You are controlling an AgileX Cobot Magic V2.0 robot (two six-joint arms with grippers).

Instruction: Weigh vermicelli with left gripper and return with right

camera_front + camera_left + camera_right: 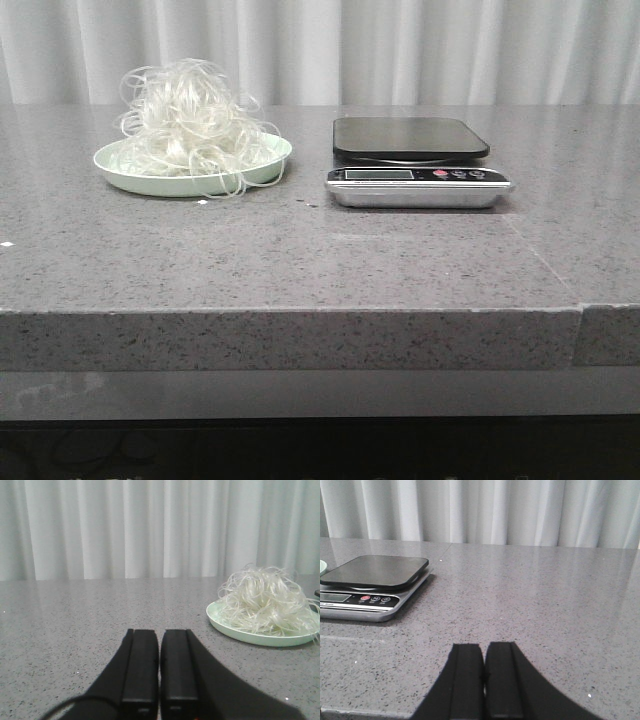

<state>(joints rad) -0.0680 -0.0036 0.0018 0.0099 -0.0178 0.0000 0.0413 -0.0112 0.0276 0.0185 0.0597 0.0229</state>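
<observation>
The vermicelli (190,118) is a fluffy mound of thin white strands on a pale green plate (258,170) at the left of the counter. It also shows in the left wrist view (265,600) on the plate (220,622). A kitchen scale (415,160) with a black platform stands to the right of the plate, and it shows in the right wrist view (372,585). My left gripper (159,635) is shut and empty, low over the counter, apart from the plate. My right gripper (484,647) is shut and empty, to the right of the scale. Neither gripper shows in the front view.
The grey speckled counter (320,260) has a front edge near me and a seam at its right. White curtains (400,50) hang behind it.
</observation>
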